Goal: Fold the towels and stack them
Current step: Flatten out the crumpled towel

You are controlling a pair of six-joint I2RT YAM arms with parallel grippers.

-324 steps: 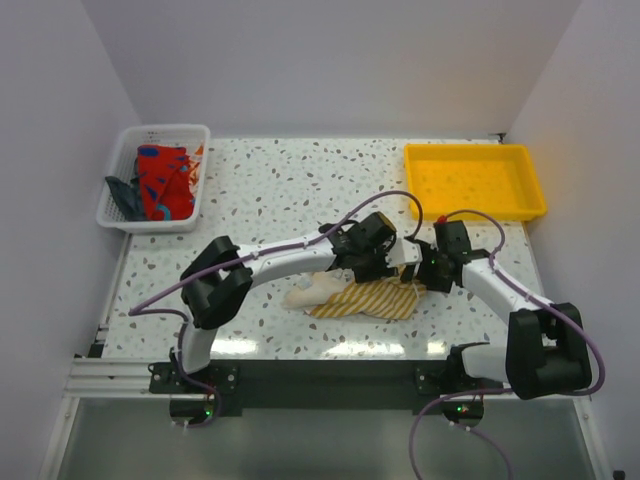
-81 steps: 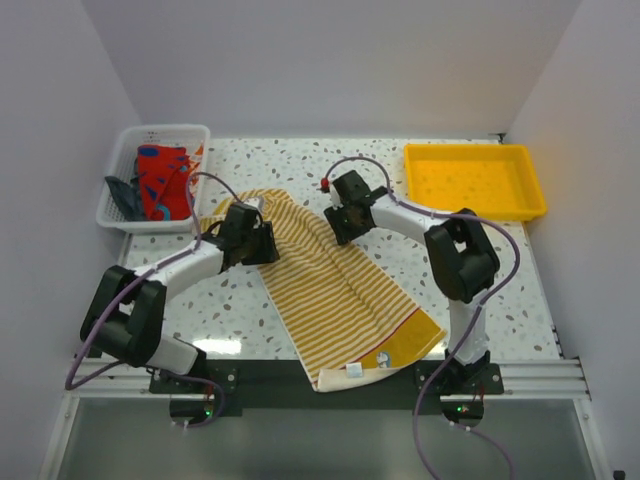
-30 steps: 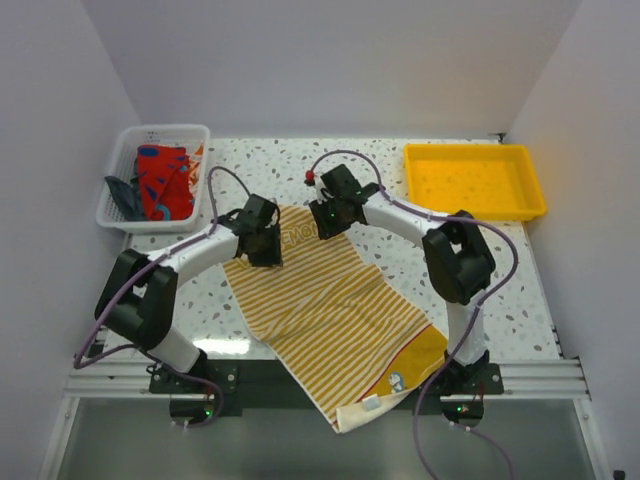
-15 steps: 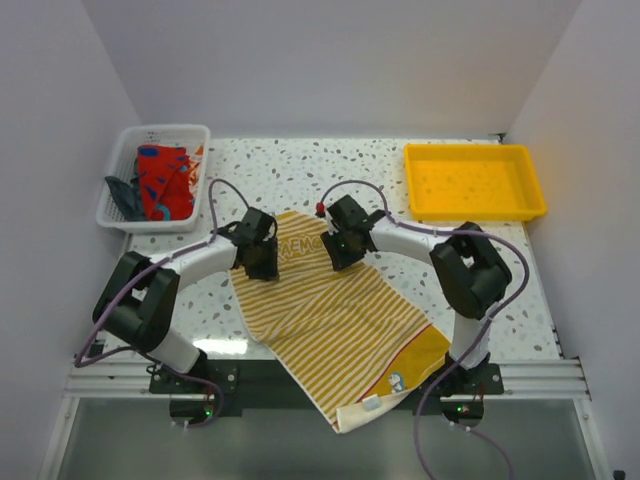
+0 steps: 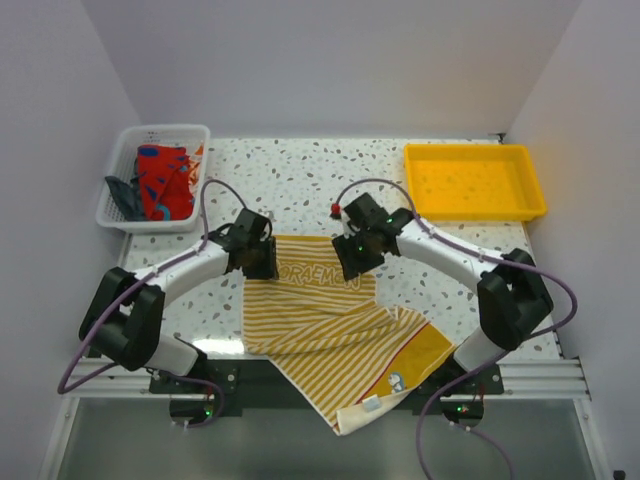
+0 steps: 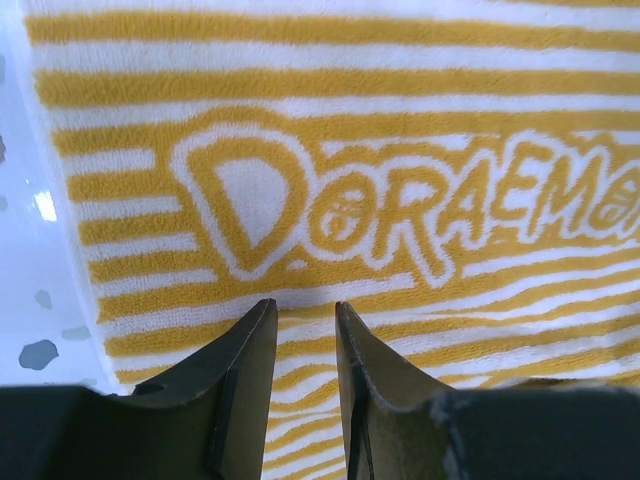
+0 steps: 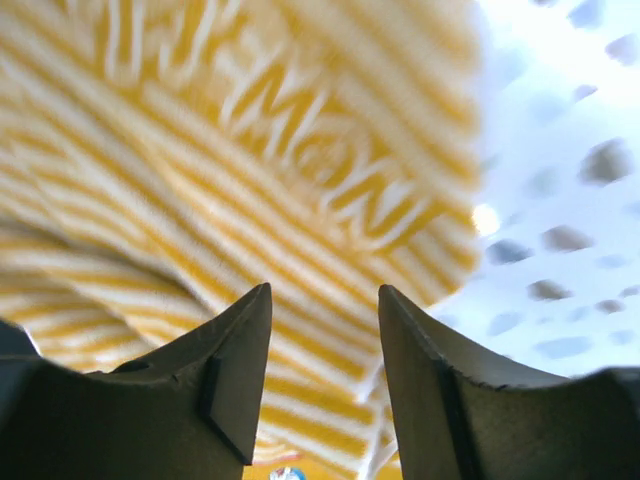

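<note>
Striped towel (image 5: 320, 320), yellow-and-white, lies on the speckled counter (image 5: 300, 175) near its front edge. The far end carries the lettering "DORAEMON". The near end droops over the counter's front edge, and a tag shows at its lowest corner. Creases run across the right half, so it is not flat.

Left end effector (image 5: 258, 262) sits over the towel's far left corner. In the wrist view the left end effector (image 6: 305, 305) has its jaws a narrow gap apart with striped cloth filling the gap. Cannot tell whether that cloth is pinched or just lies beneath.

Right end effector (image 5: 352, 262) is over the far right corner, at the end of the lettering. In its wrist view the right end effector (image 7: 325, 290) has jaws spread wide with nothing between them. The towel below is blurred.

White mesh basket (image 5: 150, 226), far left, holds a heap of cloths: an orange-red towel with blue marks (image 5: 165, 180) and a dark blue-grey towel (image 5: 122, 195). There may be more underneath. Yellow tray (image 5: 470, 215), far right, shows no towel in it.

Progress, as a judgement: early.
- 1 towel is spread out and at most part-folded.
- No finished fold and no stack anywhere.
- At least 2 towels wait in the basket.

Left to do: square up and fold the striped towel, then fold and stack the rest.
</note>
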